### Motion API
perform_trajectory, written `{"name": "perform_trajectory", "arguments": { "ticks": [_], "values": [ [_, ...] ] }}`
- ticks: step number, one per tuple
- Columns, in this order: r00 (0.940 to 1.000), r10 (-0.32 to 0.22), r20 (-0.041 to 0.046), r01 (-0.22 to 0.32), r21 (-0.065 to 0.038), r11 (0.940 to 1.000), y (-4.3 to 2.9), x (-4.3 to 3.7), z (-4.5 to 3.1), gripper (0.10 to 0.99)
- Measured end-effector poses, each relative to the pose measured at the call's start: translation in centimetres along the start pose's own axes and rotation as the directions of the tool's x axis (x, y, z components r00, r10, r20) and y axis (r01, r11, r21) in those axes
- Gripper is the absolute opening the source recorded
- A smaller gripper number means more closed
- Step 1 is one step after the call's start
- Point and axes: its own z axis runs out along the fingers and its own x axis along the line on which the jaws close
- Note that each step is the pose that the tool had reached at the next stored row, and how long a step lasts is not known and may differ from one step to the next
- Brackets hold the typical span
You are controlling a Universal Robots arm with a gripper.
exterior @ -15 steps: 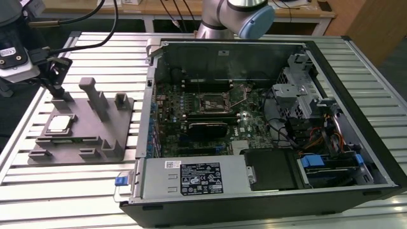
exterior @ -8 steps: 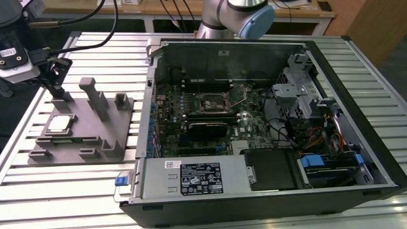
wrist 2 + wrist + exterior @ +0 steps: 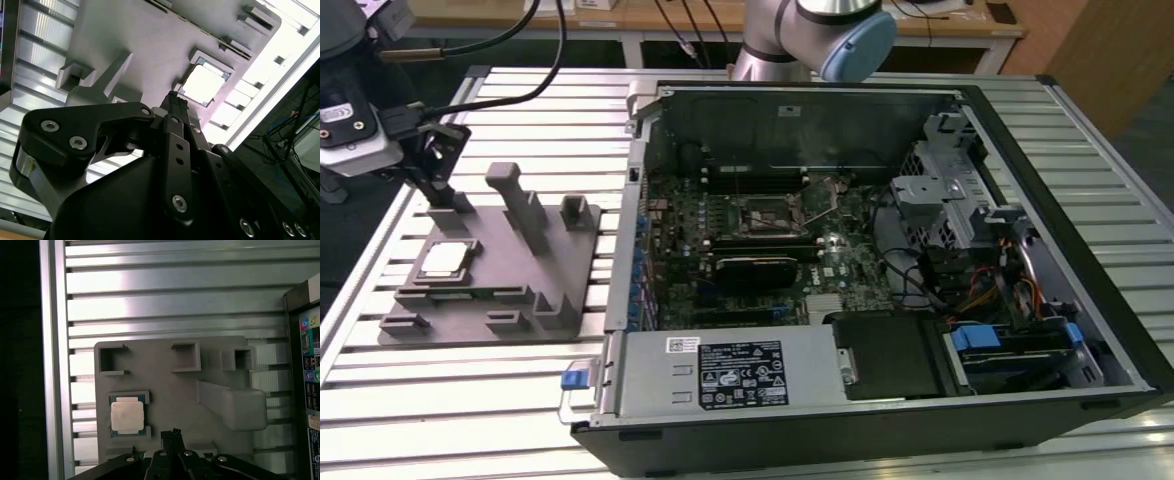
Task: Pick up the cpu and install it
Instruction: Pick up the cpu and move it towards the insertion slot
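Cpu — one, seated in grey fixture — jaws closed nearby.

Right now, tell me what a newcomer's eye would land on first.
The open computer case, motherboard bared, takes the exterior view's middle and right. At that view's left a grey fixture holds the silvery cpu in a square pocket, and the gripper hangs above that fixture, apart from the cpu.
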Motion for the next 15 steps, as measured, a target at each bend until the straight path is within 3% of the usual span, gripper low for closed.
{"name": "perform_trajectory", "arguments": {
  "ticks": [15],
  "values": [
    [1.0,0.0,-0.0001,0.0,0.0,1.0,-0.18,1.31,1.4,0.106]
  ]
}}
